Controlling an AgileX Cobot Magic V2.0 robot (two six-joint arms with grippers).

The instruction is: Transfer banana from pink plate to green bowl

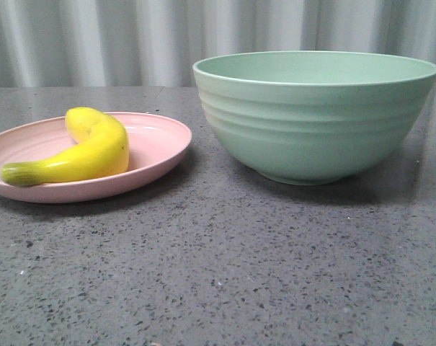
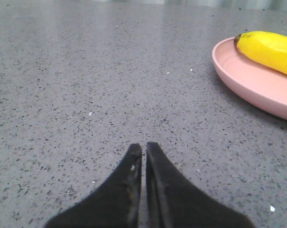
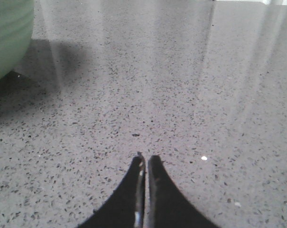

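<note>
The yellow banana (image 1: 88,153) lies on the pink plate (image 1: 160,148) at the left of the front view, green stem toward the camera. The green bowl (image 1: 315,115) stands to the plate's right, apart from it. Neither gripper shows in the front view. In the left wrist view my left gripper (image 2: 143,146) is shut and empty, low over the bare counter, with the plate (image 2: 247,80) and banana (image 2: 271,50) ahead and off to one side. In the right wrist view my right gripper (image 3: 146,158) is shut and empty over the counter, the bowl (image 3: 8,33) at the frame's edge.
The grey speckled counter (image 1: 225,274) stretches in front of the plate and bowl. A pale corrugated wall (image 1: 131,36) runs behind them.
</note>
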